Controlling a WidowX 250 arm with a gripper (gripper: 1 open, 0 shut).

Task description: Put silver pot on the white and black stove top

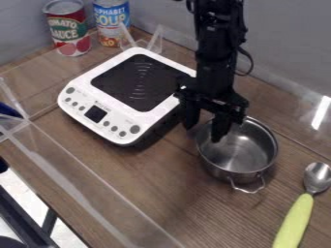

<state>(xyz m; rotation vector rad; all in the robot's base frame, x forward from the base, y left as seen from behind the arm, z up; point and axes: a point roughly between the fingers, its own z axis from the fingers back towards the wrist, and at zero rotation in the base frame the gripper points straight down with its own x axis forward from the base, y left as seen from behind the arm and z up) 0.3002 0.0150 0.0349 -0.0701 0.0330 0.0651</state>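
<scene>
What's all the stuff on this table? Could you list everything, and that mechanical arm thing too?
silver pot: one, shiny steel, on the wooden table to the right of the stove, not on it
white and black stove top: one, white body with black glass top, middle left of the table
spoon: one, silver bowl with yellow-green handle, near right corner
cans: two, labelled tins, at the back left against the wall
clear plastic barrier: transparent sheets along the table's edges
table: one, brown wood grain
robot arm: one, black, coming down from above
gripper: one, black, pointing down over the pot's left rim, jaws spread apart with one finger inside the pot
</scene>
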